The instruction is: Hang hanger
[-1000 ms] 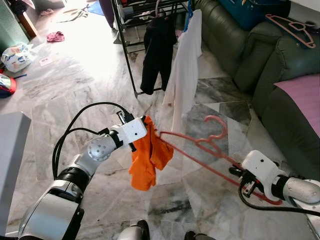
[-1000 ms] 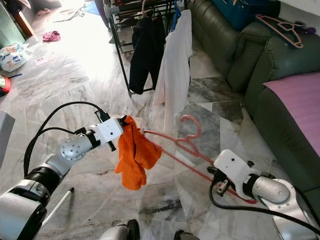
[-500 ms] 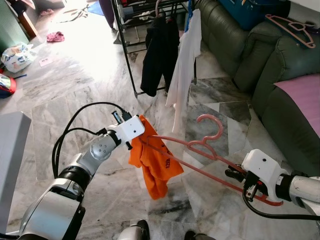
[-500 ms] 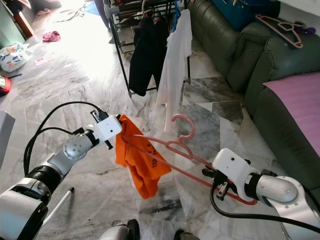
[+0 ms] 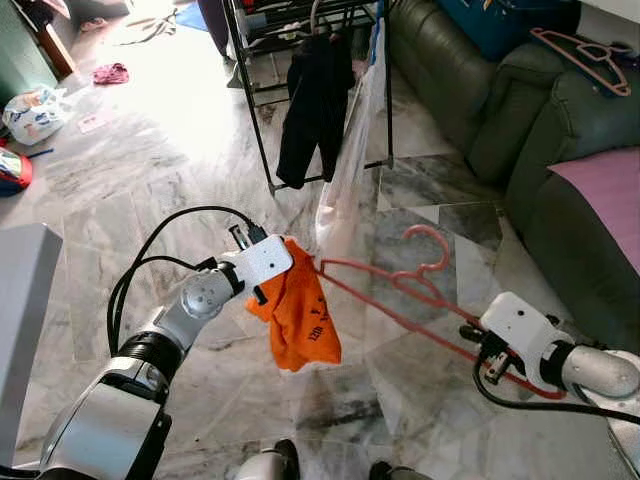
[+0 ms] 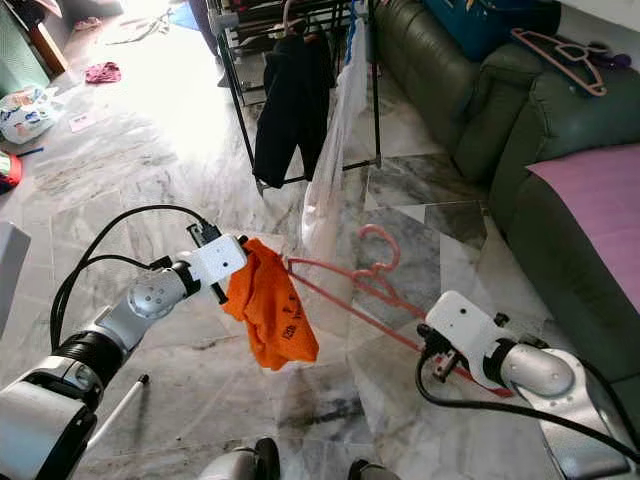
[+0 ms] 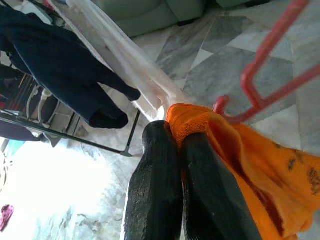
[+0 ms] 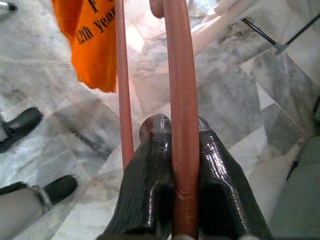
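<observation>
**Hanger held out below the clothes rack**

Right gripper [image 8: 182, 145] is clamped tight on the pink hanger [image 5: 400, 292], at the end far from the rack [image 5: 300, 70]. Left gripper [image 7: 177, 150] pinches the orange shirt [image 5: 300, 325] hanging beside the hanger's other end. The rack stands beyond them, dark garment [image 5: 315, 95] hanging there.
</observation>
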